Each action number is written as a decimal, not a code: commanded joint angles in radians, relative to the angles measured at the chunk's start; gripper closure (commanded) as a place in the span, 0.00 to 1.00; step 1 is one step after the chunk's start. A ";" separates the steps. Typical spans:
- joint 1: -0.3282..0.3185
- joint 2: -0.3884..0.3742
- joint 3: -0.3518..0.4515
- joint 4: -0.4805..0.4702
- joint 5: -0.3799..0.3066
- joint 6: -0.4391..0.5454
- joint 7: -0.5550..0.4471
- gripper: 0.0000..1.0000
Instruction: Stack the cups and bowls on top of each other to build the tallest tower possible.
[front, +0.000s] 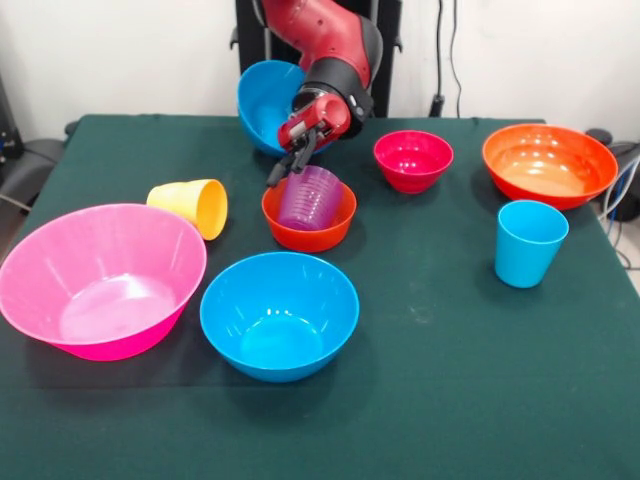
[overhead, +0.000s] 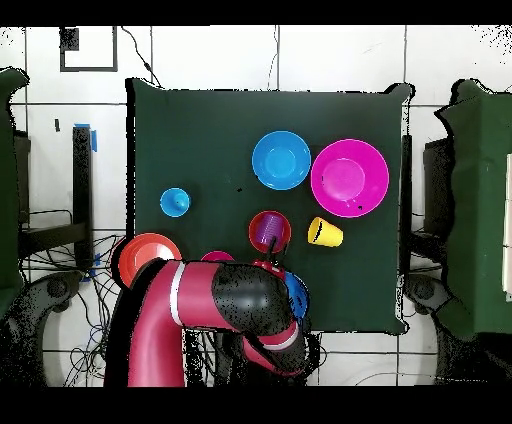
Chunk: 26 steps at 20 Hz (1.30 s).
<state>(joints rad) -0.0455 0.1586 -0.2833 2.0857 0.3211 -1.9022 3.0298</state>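
Gripper (front: 287, 164) hangs just above the purple cup (front: 309, 197), tipped over in the small orange-red bowl (front: 308, 228); finger state indeterminate. Yellow cup (front: 193, 206) lies sideways, mouth facing right.

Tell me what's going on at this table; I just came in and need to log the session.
The Sawyer arm's gripper hangs just above the purple cup, which sits inside the small orange-red bowl; whether it grips anything is unclear. The yellow cup lies on its side beside the big pink bowl. The light blue cup stands alone, upright. One blue bowl sits at the front, another behind the arm. The magenta bowl and wide orange bowl sit separately. No tall tower stands yet.
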 joint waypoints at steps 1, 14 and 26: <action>0.026 0.013 0.154 -0.081 0.059 0.123 0.074 0.00; 0.137 -0.281 0.094 0.279 -0.020 0.164 0.069 0.00; 0.205 -0.243 0.133 0.292 0.018 0.092 0.142 0.00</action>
<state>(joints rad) 0.1363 -0.1764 -0.2917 2.4469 0.2887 -1.9015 3.0300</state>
